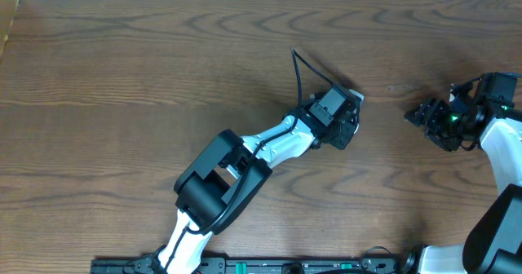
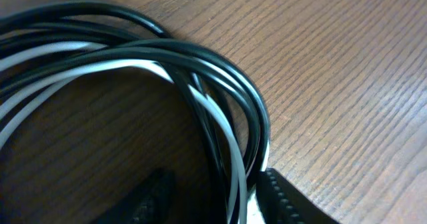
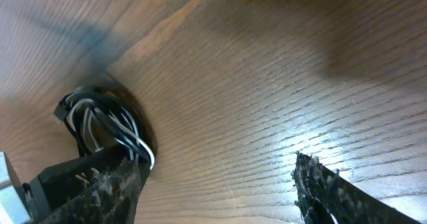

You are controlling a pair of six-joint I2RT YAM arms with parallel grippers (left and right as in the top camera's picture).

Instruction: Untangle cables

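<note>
Left hand (image 2: 213,187): down at mid worktop (image 1: 163,62), fingers part-way apart. Strands of the cables (image 3: 100,121) run between them, close against one finger; cannot tell whether they pinch or merely straddle. The bundle is a loose coil lying under and just beyond this hand: black cable (image 2: 257,111) in several turns on the outside, white cable (image 2: 230,151) threaded through the same turns and crossing among the black near the fingers. From overhead, the black loop that stands out past the hand toward the far side is the arm's own cable; the bundle is hidden under the wrist. Right hand (image 3: 220,171): off to the right, apart from the bundle, fingers wide with nothing between them, facing the coil. Step in hand, as judged: secure one colour, then draw it out of the coil. To do it well, take a single strand, not black and white together, or the pull only tightens the tangle. Anchor the coil with one hand while the other draws slowly and low along the worktop. Pull along the run of the turns, not across them, and re-grip if the whole bundle slides. No plug end shows here, so find one first.
</note>
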